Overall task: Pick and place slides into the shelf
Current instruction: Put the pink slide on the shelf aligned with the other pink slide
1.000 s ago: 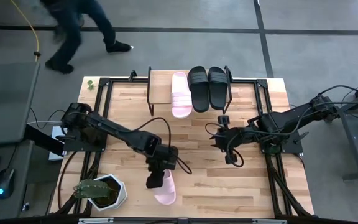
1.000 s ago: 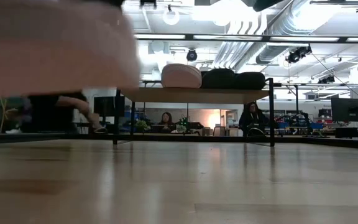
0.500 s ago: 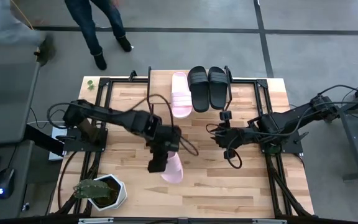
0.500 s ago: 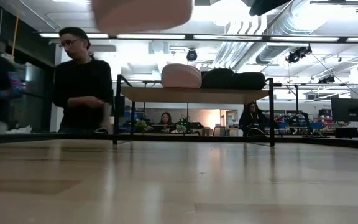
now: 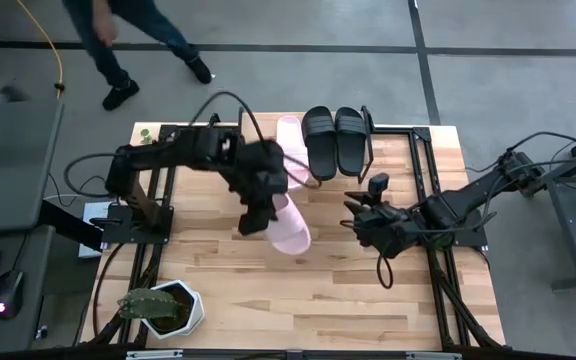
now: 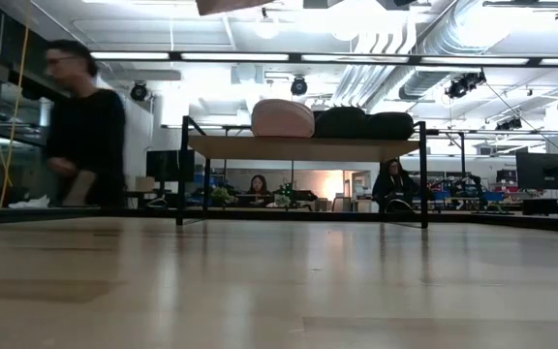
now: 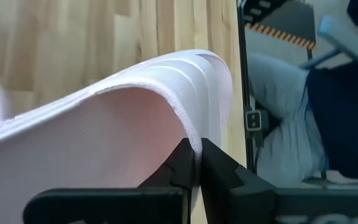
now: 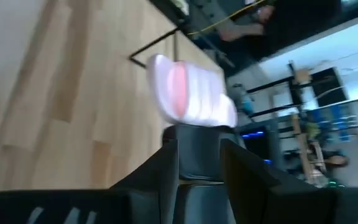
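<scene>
Held slide: pale pink ribbed-strap slide sandal [image 5: 290, 226], lifted above mid-table, toe towards 5 o'clock.
Left gripper [image 5: 255, 215]: fingers clamped on its strap edge.
Right gripper [image 5: 360, 226]: at 3 o'clock, fingers part open and empty.
Light wooden shelf [image 5: 258, 140]: at 12 o'clock, bearing one pink slide [image 5: 290, 150] and two black slides [image 5: 335, 140].

wooden table [image 5: 368, 290] carries the shelf [image 5: 258, 150] and a potted plant [image 5: 158, 307].

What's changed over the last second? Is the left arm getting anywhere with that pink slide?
Yes. The left pincer, clamped on the pink slide, has carried it from the near table edge up toward the shelf. The right pincer shifted slightly. The other pink slide and two black slides stayed put.
</scene>
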